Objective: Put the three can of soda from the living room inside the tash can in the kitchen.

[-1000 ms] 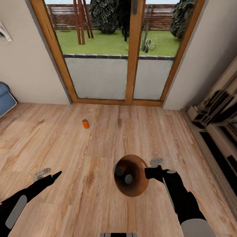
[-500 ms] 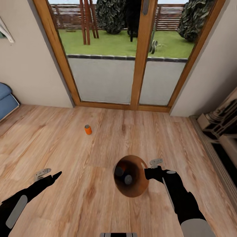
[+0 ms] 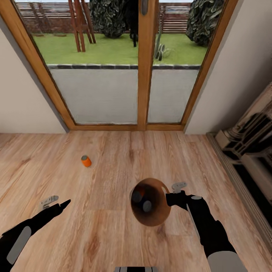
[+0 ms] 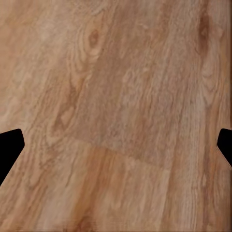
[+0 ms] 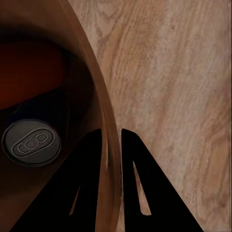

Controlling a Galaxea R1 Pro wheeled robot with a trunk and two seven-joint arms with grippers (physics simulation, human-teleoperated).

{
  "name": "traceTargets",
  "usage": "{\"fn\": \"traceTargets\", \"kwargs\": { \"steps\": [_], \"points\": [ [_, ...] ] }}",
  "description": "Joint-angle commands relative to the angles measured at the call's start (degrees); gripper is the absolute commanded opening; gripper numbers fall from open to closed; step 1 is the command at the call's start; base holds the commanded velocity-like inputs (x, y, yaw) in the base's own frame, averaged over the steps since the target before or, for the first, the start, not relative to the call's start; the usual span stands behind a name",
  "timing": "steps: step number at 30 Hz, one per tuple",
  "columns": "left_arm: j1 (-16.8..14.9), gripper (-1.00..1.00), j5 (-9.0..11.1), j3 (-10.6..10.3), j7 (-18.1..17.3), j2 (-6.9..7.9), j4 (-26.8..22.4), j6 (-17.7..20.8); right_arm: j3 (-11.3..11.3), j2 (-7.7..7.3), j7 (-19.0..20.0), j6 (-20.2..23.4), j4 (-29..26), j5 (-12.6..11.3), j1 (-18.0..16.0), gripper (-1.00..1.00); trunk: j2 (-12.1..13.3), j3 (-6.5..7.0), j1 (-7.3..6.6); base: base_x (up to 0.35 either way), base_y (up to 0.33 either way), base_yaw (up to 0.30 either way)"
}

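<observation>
right claw (image 5: 111,145) clamped on bin (image 3: 158,219) rim | left claw (image 4: 116,145) wide, empty

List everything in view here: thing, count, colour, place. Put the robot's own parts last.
Soda can on the floor: one, orange with a silvery top, upright on the planks, ahead and to the robot's left.
Soda cans in the bin: two silvery tops visible inside; body colours hard to tell.
Trash can: one, brown wood-toned inside, held above the floor in front of the robot.
Floor: light wood planks.
Glass doors: wood-framed, straight ahead, lawn and fence beyond.
Shelving unit: pale with dark parts, along the right wall.
Left gripper: black, open, nothing between its fingers, over bare floor.
Right gripper: black, fingers clamped on the trash can's rim.
</observation>
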Motion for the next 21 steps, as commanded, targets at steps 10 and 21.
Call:
{"fn": "traceTargets", "kwargs": {
  "steps": [10,21],
  "points": [
    [-0.03,1.00,0.00,0.00,-0.02,0.00,0.79,0.04,0.08,0.02,0.30,0.28,0.06,-1.21,-0.02,-1.00,0.00,-0.21,0.00,0.328,0.021,-0.111],
    [-0.09,1.00,0.08,0.00,-0.29,0.02,5.06,0.17,0.07,0.02,0.30,0.19,0.06,-1.24,-0.02,-1.00,0.00,-0.23,0.00,0.267,0.194,-0.006]
  ]
}}
